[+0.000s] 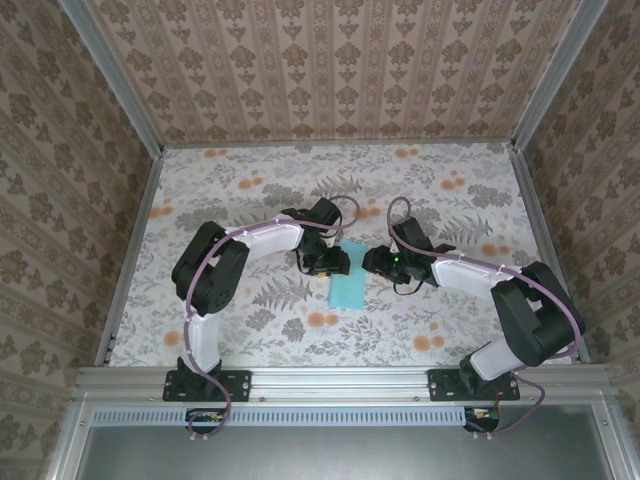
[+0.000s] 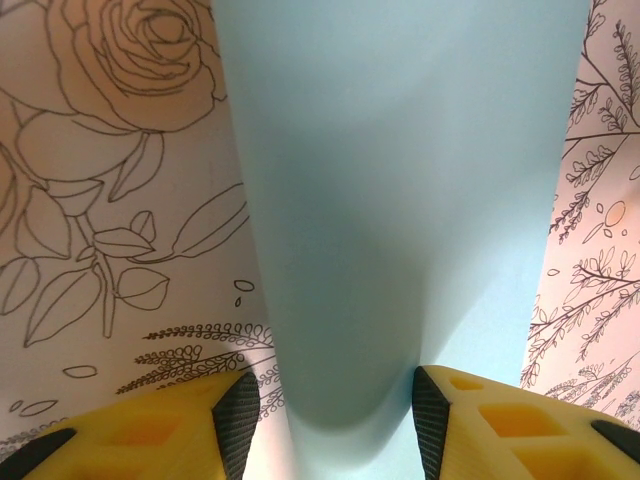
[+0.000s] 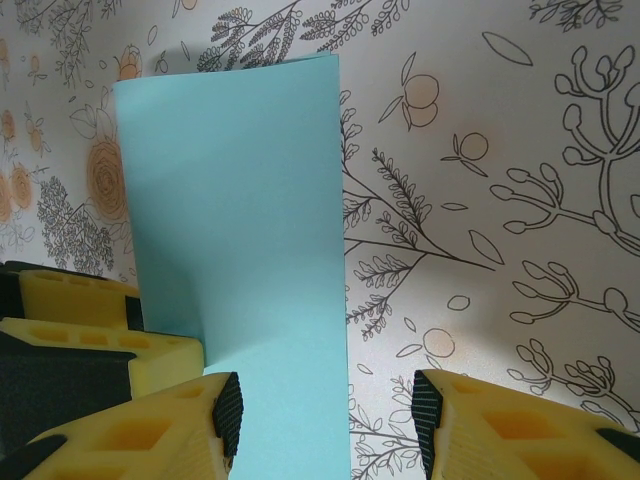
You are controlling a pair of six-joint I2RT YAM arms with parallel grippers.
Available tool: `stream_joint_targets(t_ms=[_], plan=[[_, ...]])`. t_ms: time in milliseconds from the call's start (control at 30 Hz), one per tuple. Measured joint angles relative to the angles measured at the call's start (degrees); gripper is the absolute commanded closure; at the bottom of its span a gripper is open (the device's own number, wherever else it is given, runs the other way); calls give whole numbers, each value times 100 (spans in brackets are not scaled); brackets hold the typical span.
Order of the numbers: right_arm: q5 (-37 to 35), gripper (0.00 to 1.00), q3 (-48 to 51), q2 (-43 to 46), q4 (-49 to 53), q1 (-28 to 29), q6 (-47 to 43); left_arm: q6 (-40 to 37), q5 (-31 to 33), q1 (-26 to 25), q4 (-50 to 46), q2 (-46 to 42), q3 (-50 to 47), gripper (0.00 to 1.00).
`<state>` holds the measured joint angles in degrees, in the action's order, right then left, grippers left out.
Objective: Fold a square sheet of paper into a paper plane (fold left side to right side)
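Left arm [image 1: 215, 270], right arm [image 1: 520, 310]: meeting over table [image 1: 250, 180].
Sheet of paper [image 1: 348, 288]: folded strip between grippers, long axis running away from bases; flat from above, curled up in left wrist view.
Left gripper [image 2: 335, 385]: jaws apart, straddling curl.
Right gripper [image 3: 328, 385]: jaws apart over strip's edge.

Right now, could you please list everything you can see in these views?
paper: one, light turquoise, mid-table between the grippers
table: one, cream floral cloth, under everything
walls: three, brown patterned, around the table
frame: one, silver metal, along the table's edges
left arm: one, black and white, near edge
right arm: one, black and white, near edge
left gripper: one, yellow with black pads, open, straddling the paper
right gripper: one, yellow with black pads, open, at the paper's edge
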<state>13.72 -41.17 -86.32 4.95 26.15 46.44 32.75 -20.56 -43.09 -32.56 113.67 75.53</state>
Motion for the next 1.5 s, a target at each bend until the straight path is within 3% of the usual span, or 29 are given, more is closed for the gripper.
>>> stream_joint_targets(t_ms=[567, 1067, 1500], plan=[[2, 49, -2, 0, -2, 0, -15, 63, -15, 4, -7, 24, 20, 49], [343, 67, -216, -577, -164, 153, 7, 66, -15, 7, -17, 28, 26, 50], [391, 71, -420, -909, -122, 212, 7, 66, -15, 7, -20, 28, 26, 50]])
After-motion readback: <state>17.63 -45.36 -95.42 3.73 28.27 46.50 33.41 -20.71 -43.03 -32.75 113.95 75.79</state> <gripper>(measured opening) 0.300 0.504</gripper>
